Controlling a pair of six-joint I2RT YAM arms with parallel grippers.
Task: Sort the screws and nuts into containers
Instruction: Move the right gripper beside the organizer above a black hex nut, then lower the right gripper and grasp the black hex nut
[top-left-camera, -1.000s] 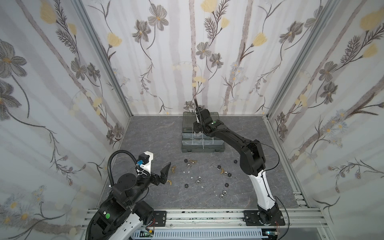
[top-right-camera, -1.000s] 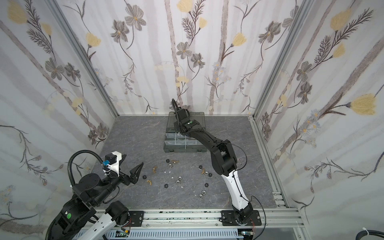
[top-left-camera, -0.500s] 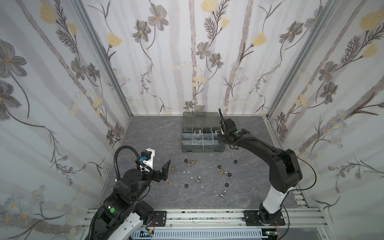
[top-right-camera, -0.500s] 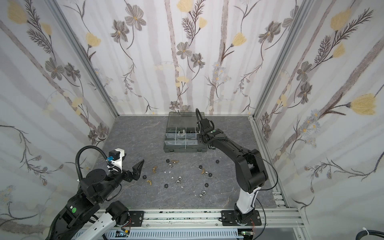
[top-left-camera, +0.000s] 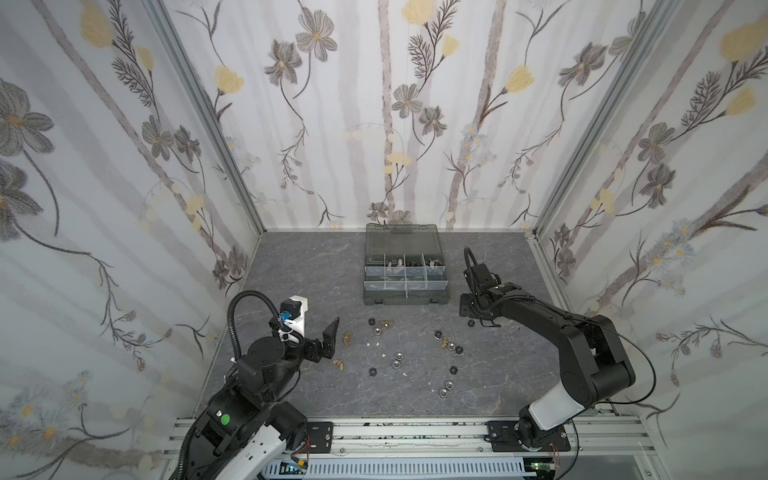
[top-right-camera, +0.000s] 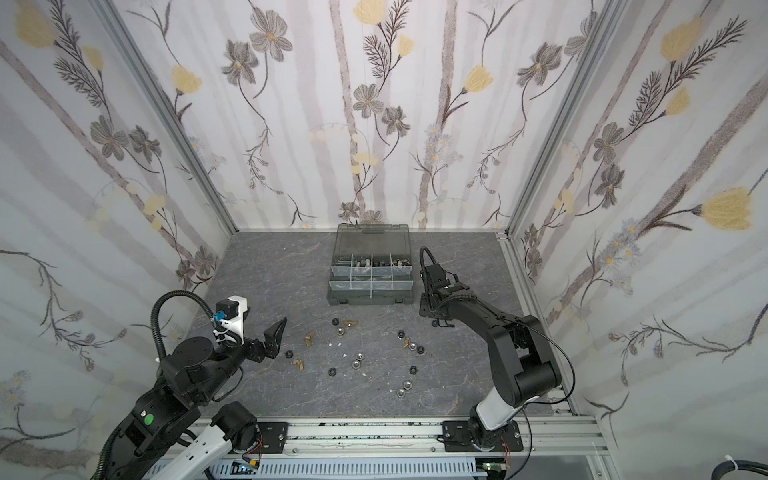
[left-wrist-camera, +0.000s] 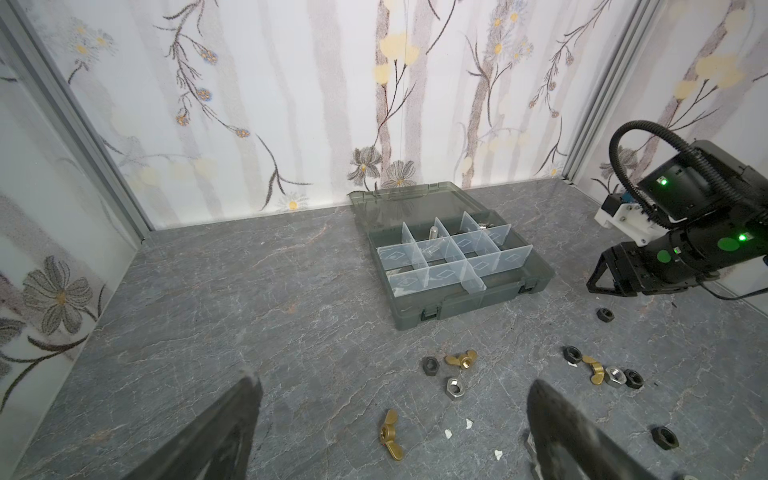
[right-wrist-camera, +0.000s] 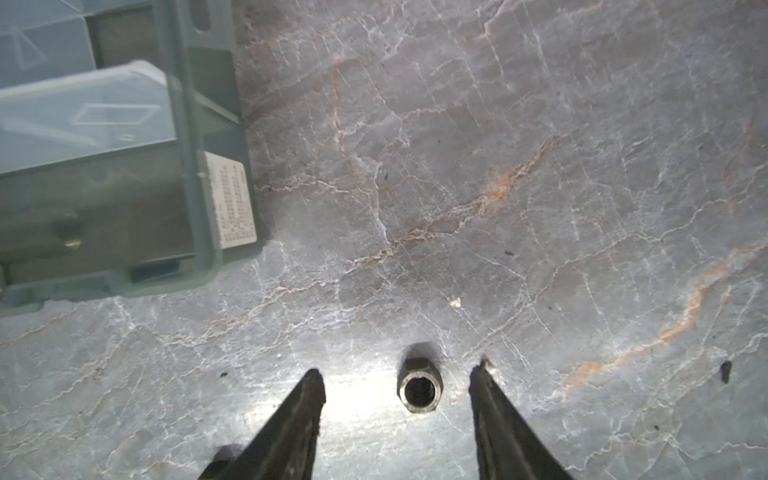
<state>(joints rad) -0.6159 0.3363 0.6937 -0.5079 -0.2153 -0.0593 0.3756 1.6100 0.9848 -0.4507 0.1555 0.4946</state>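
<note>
Black hex nut (top-left-camera: 471, 323) lies on the grey marbled bench (top-left-camera: 299, 266) just off the front right corner of the organiser case (top-left-camera: 406, 297). In both top views the right gripper (top-left-camera: 468, 316) points down right over it. The case stands lid-open near the middle of the bench's back edge, and its back-row compartments (top-left-camera: 399, 262) hold hardware too small to sort by eye. Loose nuts (top-left-camera: 395, 358) are scattered across the middle of the bench. The left gripper (top-right-camera: 276, 337) hangs with its jaws apart and empty towards the bench's left edge, well apart from the case (top-right-camera: 370, 300).

From the left wrist, the left gripper (left-wrist-camera: 395, 388) frames the scatter with its jaws wide. Brass wing nuts (left-wrist-camera: 461, 359) and dark and silver hex nuts lie ahead of it. To the right of the case (left-wrist-camera: 478, 306), the black hex nut (left-wrist-camera: 604, 314) sits just below the tip of the right gripper (left-wrist-camera: 598, 287).

From the right wrist, the right gripper (right-wrist-camera: 397, 374) stands open. The black hex nut (right-wrist-camera: 419, 384) lies flat on the bench (right-wrist-camera: 540, 166), bore upward, in the gap between the two fingertips (right-wrist-camera: 309, 395) and touching neither. The case's corner (right-wrist-camera: 195, 124) is near by.
</note>
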